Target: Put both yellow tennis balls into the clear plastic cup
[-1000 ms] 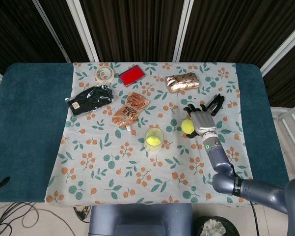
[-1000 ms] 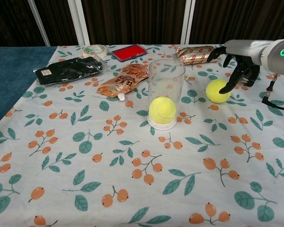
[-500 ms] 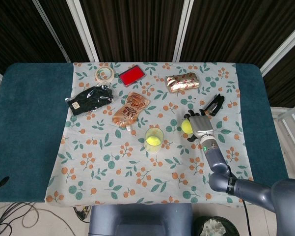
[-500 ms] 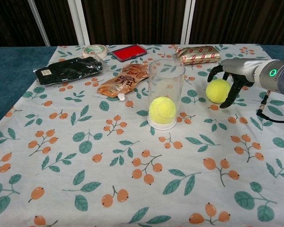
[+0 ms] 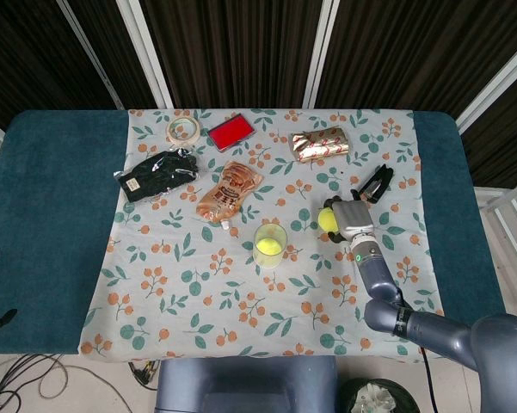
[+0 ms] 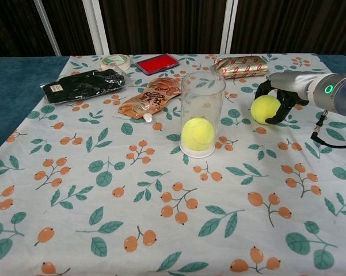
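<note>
Right now the right hand (image 6: 281, 95) is wrapped around a yellow tennis ball (image 6: 265, 109) on the flowery tablecloth (image 6: 161, 218). Its dark fingers (image 6: 263, 87) curl over the top and the far side of the ball, so the hand is holding it. The ball looks like it sits on the cloth, but I cannot tell for sure if it is lifted a tiny bit. From the head view the same hand (image 5: 351, 215) sits just to the right of the ball (image 5: 328, 220), with the gray arm going down toward the bottom edge of the picture. The clear plastic cup (image 6: 202, 115) stands upright near the middle of the cloth, to the left of the hand and apart from it. The other yellow tennis ball (image 6: 197, 133) is already inside the cup, down at the bottom. Behind the cup lies an orange snack pouch (image 6: 151, 96). Farther left is a black packet (image 6: 82, 85). Along the far edge of the cloth are a roll of tape (image 6: 115, 60), a flat red case (image 6: 158, 63) and a shiny gold wrapped pack (image 6: 240, 65). A black thing (image 5: 375, 183) lies on the cloth just past the hand in the head view; I cannot tell what it is. The left hand shows only at the left edge of the head view.
</note>
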Tool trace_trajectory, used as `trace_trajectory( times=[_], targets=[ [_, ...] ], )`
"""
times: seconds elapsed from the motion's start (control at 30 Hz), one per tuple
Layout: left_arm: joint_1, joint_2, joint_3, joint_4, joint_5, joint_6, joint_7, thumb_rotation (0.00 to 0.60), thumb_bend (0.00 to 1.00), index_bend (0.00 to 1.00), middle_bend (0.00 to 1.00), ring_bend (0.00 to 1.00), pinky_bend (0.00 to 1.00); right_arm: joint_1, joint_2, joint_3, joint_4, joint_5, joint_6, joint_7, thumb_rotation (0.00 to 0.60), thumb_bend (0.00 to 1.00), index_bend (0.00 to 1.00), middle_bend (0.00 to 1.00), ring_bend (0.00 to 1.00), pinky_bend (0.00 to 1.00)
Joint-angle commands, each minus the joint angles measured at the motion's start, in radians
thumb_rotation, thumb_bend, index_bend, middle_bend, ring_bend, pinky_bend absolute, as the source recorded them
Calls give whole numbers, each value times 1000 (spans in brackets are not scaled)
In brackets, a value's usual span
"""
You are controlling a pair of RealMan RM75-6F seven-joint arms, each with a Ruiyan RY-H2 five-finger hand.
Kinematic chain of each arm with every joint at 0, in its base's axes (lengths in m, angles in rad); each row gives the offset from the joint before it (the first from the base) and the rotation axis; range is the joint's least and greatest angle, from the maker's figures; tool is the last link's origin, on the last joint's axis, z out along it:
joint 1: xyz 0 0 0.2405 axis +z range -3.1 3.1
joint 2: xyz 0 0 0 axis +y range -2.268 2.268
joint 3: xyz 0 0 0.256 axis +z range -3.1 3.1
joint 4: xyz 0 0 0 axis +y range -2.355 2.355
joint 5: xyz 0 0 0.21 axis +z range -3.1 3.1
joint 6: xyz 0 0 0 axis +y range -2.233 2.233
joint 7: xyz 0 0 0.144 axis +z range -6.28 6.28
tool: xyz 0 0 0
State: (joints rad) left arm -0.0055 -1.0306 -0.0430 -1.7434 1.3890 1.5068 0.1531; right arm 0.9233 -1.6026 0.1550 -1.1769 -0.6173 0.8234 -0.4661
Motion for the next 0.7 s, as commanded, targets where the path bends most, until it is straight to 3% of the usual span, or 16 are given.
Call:
trace_trajectory(
  times=[0.03, 0.17, 0.3, 0.43, 0.7],
  targets=[
    [0, 1, 0, 0, -1, -1, -1, 600, 41, 181, 0, 0, 107, -2, -2, 1, 3, 6, -7, -7, 600, 425, 344, 297, 489, 0],
    [-1, 2, -1, 0, -3, -2, -3, 600, 41, 184, 0, 0, 107, -4, -5, 7, 4, 5, -11, -6, 600, 471, 415, 396, 560, 24],
    [0, 2, -1, 0, -3, -1, -5, 600, 41, 188, 0, 0, 107, -7, -7, 17, 4, -14, -1, 2, 600, 479, 472, 430, 586, 147],
    [0, 4, -2, 0, -6, -1, -9, 600, 41, 190, 0, 0, 107, -10, 9, 39, -20, -35, 6, 26, 600, 479, 475, 430, 586, 18],
    [3, 9, -2, -3, -5, 2, -18, 600, 41, 191, 0, 0, 107, -2, 116, 118, -142, -63, 47, 51, 600, 479, 475, 430, 586, 14]
  ],
)
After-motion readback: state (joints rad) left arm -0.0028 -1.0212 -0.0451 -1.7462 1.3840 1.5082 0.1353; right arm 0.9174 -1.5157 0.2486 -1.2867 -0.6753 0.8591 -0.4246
